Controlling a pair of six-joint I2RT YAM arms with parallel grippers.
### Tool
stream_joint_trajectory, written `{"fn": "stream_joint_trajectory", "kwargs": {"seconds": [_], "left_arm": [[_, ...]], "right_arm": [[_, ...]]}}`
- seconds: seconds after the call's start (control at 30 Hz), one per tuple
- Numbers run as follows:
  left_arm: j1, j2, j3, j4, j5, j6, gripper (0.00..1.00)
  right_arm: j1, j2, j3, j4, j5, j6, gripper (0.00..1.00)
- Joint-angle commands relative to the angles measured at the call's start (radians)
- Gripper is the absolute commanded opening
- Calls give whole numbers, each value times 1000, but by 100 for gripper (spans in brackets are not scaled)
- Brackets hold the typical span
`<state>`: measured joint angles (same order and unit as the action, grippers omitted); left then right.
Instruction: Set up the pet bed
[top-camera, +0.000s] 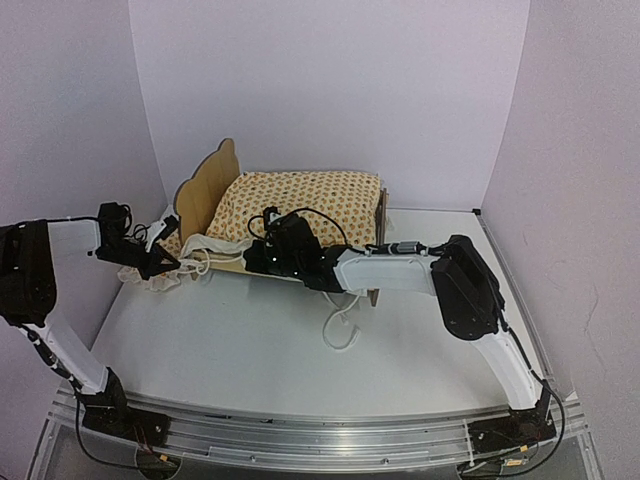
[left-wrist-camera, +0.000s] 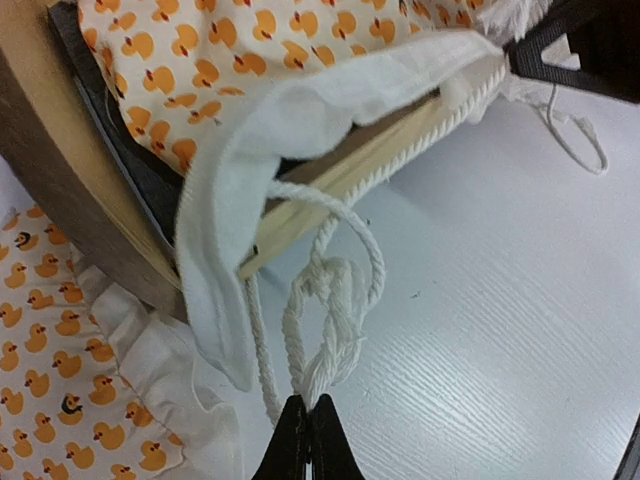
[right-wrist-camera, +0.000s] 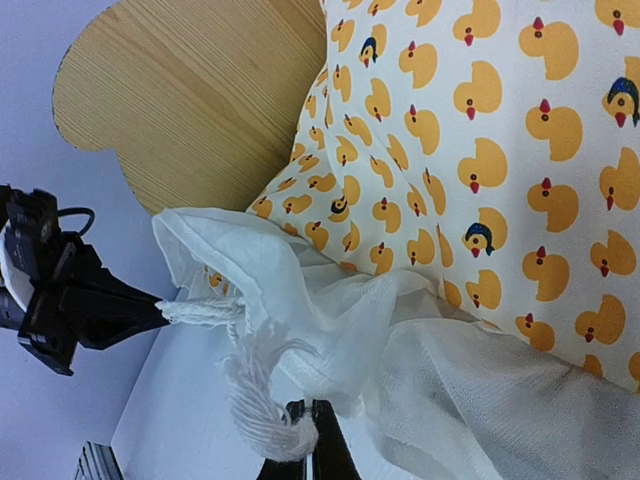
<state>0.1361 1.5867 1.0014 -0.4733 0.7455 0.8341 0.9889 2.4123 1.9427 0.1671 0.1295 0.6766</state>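
The pet bed stands at the back left, its scalloped plywood headboard on the left. A duck-print cushion lies on it. A white gauze cloth with a twisted white cord hangs over the bed's near side. My left gripper is shut on the frayed knotted cord end just off the headboard corner. My right gripper is shut on another frayed cord tassel at the bed's near side. The two grippers sit close together; the left gripper shows in the right wrist view.
A small ruffled duck-print pillow lies on the table beside the headboard, under my left gripper. A loose white cord trails on the white table in front of the bed. Lilac walls close in the back and sides.
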Motion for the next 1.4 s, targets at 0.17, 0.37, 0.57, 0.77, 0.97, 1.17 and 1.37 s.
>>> {"fn": "stream_joint_trajectory", "kwargs": {"seconds": [0.17,0.37,0.57,0.77,0.97,1.17,1.37], "left_arm": [[-5,-45,-159,-242,-156,804,0],[-27,-44,-279,-159,-238,914,7],[-36,-16,-231,-99,-207,776,0],[-35,28,-127,-118,-136,628,9],[-220,32,-166,162,-269,236,50],[-261,129,-86,268,-405,19,54],[-281,189,-52,220,-421,7,50]], "right_arm": [[23,-13,32,20,-48,23,0],[23,-10,36,20,-45,15,0],[23,-10,36,20,-42,13,0],[22,-14,37,20,-33,-1,0],[23,-4,47,20,-39,3,0],[23,-15,38,19,-40,-4,0],[23,-13,42,20,-36,-7,0]]}}
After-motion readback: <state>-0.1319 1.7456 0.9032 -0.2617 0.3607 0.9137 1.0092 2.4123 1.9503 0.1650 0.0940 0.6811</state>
